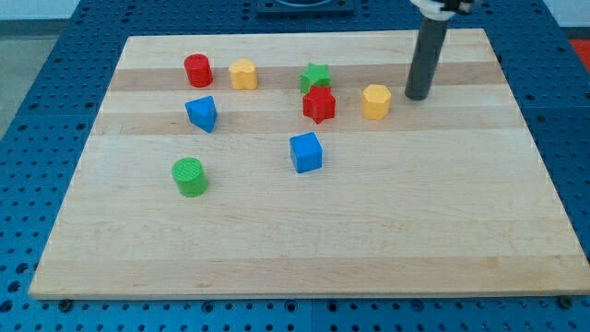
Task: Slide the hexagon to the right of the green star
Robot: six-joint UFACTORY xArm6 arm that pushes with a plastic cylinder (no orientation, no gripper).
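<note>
1. The yellow hexagon [375, 100] is a chunky little six-sided block, bright yellow, flat on top, sitting upright on the wooden board [369, 231] toward the view's upper right.
2. It sits to the view's right of the red star [319, 104] with a small gap between them, and to the right of and a bit below the green star [315, 77].
3. The green star is tucked right behind the red star, the two look like they're touching or nearly so.
4. My tip [418, 97] is down on the board just to the view's right of the yellow hexagon, close but with a sliver of wood showing between them. No jaws on this thing, it's just a plain dark rod, so nothing is open, closed or gripped.
5. No containers here, everything just sits on the board: a red cylinder [197, 70] and a second yellow block [242, 74] near the view's top left, a blue triangular block [202, 113] below them, a blue cube [306, 152] mid-board, and a green cylinder [190, 176] lower left.
</note>
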